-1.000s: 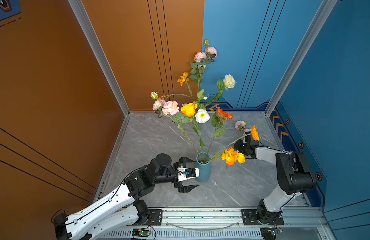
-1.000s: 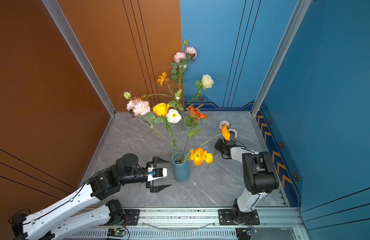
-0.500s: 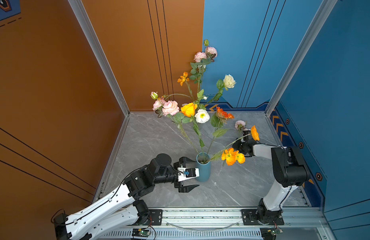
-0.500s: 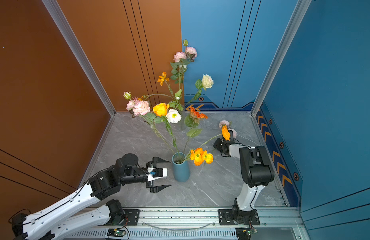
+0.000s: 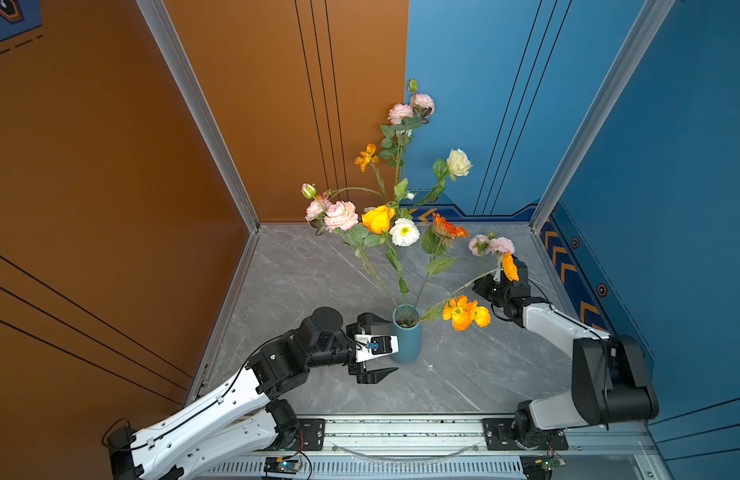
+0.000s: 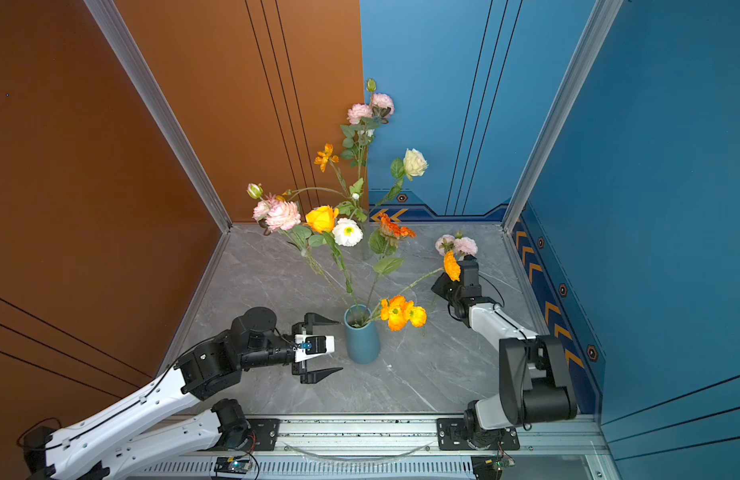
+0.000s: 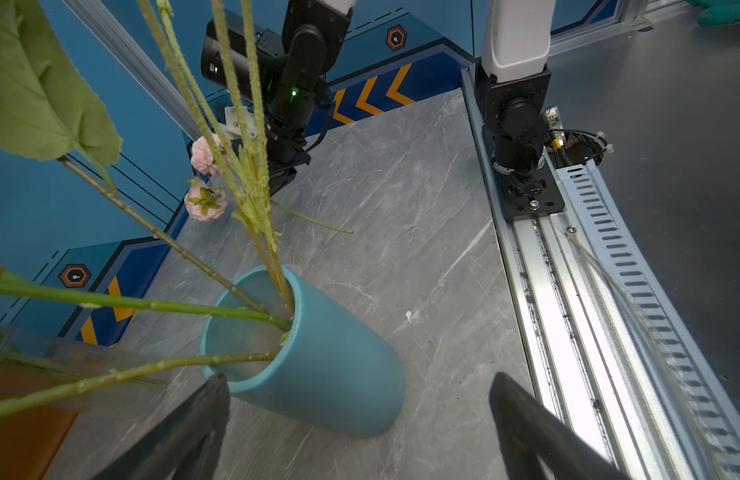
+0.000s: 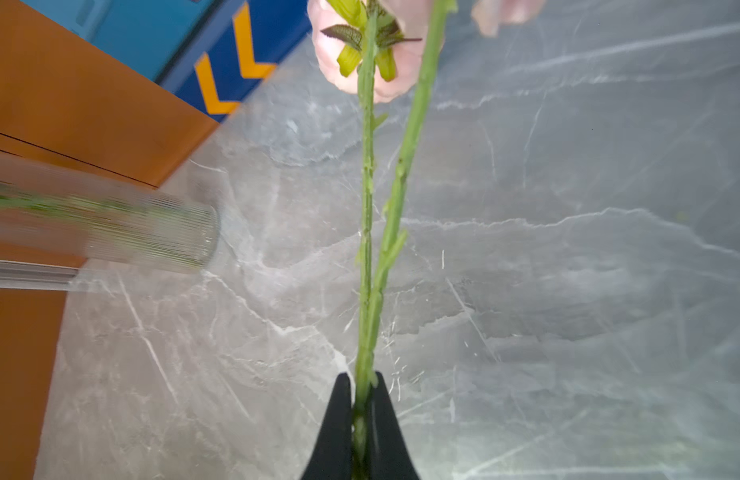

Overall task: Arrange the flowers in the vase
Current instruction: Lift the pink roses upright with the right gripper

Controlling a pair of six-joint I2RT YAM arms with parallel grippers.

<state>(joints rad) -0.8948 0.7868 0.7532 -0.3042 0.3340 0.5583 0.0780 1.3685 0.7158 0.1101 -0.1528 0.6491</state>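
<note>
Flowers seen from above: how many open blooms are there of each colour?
Pink blooms: 6
White bloom with yellow centre: 1
Cream rose: 1
Orange or yellow blooms: 6, counting the low cluster by the blue vase as 2
Total: 14 open blooms, buds left out

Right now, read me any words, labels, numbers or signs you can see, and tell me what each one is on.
No words or numbers can be read.
Orange chevrons on the blue wall trim: arrow signs, no text.
Hexagon badges on that trim: mark too small to read.
</note>
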